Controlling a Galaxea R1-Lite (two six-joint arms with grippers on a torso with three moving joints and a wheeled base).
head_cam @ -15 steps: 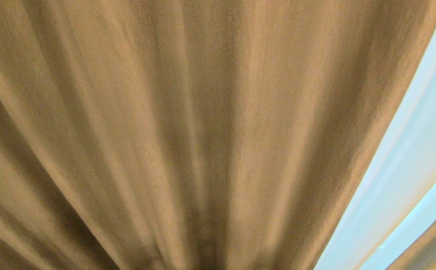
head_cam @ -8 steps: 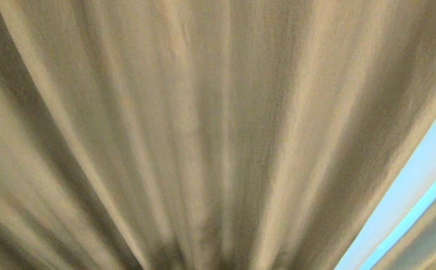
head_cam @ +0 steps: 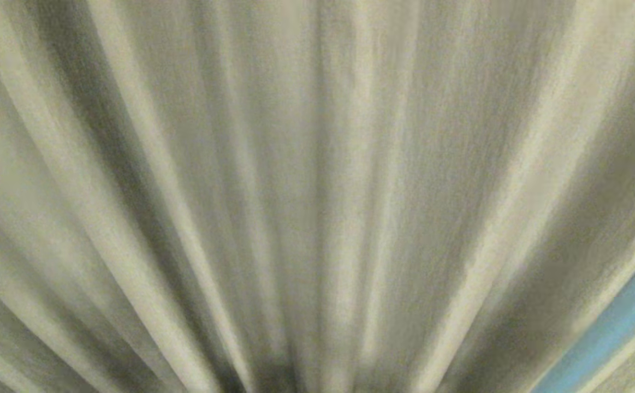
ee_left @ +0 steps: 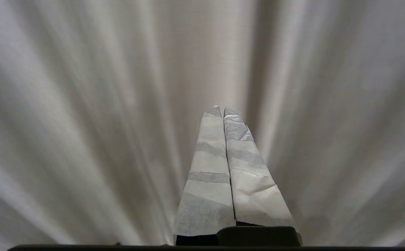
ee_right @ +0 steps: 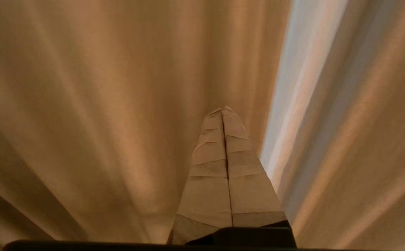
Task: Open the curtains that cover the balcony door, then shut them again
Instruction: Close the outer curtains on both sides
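Observation:
The thick beige-grey curtains (head_cam: 317, 180) fill the head view in long pleats fanning out from the bottom middle. A thin pale-blue strip of sheer (head_cam: 617, 322) shows at the lower right between two drape edges. My left gripper (ee_left: 222, 107) is shut, tape-wrapped fingers pressed together, pointing at plain drape folds (ee_left: 101, 122) with nothing held. My right gripper (ee_right: 224, 108) is also shut and empty, pointing at the drape (ee_right: 118, 104) just beside the narrow gap where the pale sheer (ee_right: 303, 83) shows. The balcony door is hidden behind the fabric. Neither arm appears in the head view.
A second drape panel (ee_right: 373, 139) hangs on the far side of the gap. Fabric stands close in front of both grippers and the head camera.
The whole head view has shifted: the pale gap at the right has narrowed and slid toward the lower right corner, and the drape now covers nearly all of the picture.

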